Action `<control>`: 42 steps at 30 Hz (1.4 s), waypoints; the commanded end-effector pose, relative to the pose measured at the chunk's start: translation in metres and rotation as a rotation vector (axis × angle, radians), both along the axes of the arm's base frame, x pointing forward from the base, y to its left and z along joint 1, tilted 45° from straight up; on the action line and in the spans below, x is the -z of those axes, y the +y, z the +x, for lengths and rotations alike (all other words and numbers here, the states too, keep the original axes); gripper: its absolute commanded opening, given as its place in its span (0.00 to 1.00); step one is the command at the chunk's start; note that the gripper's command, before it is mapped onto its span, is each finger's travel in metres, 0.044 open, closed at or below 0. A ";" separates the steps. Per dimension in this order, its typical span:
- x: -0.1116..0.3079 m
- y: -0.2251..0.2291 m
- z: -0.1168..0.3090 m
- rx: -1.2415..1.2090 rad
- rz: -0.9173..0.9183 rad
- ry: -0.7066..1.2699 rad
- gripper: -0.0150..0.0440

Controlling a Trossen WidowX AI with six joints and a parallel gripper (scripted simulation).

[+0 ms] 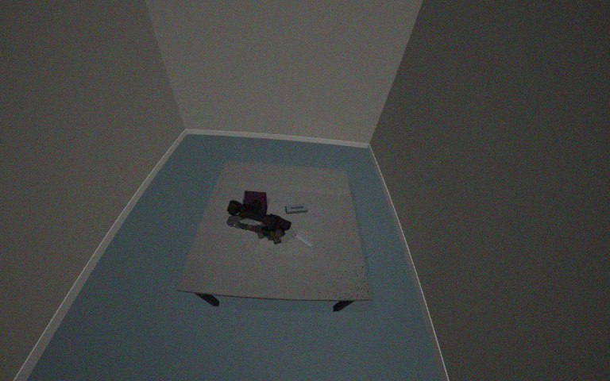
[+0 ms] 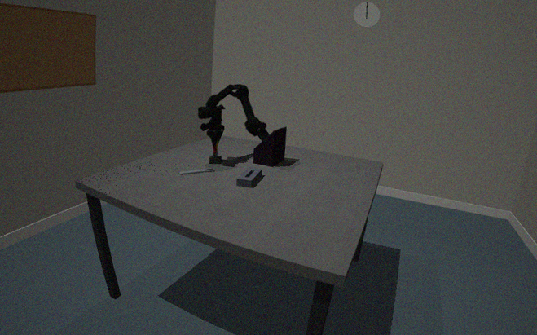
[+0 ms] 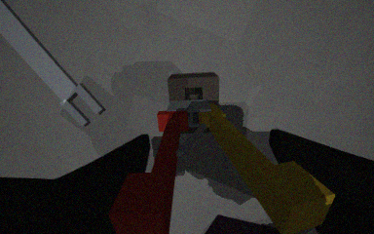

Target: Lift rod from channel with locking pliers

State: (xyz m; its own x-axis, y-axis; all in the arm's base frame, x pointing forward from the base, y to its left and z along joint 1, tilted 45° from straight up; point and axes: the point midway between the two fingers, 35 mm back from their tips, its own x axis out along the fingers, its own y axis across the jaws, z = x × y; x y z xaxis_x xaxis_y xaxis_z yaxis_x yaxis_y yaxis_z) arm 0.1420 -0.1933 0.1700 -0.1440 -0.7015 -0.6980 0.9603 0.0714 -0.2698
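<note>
Closing next, you've got the gripper (image 1: 272,229) (image 2: 215,137) (image 3: 209,137) wide and empty, straddling the pliers' (image 1: 272,235) (image 2: 215,149) (image 3: 163,163) handles, long axis roughly upright above the holster (image 1: 277,240) (image 2: 215,160) (image 3: 176,87).

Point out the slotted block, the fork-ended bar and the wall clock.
Slotted block (image 1: 297,212) (image 2: 245,183): top and exterior views, on a side face.
Fork-ended bar (image 1: 303,240) (image 2: 194,172) (image 3: 34,55): top, exterior and wrist views, on its shaft.
Wall clock (image 2: 369,17): exterior view, on its dial.
</note>
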 end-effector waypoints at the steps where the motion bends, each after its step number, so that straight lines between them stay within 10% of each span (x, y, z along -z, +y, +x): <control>1: 0.001 0.000 0.000 -0.004 0.004 0.001 0.91; 42: 0.001 0.000 0.000 -0.004 0.004 0.001 0.80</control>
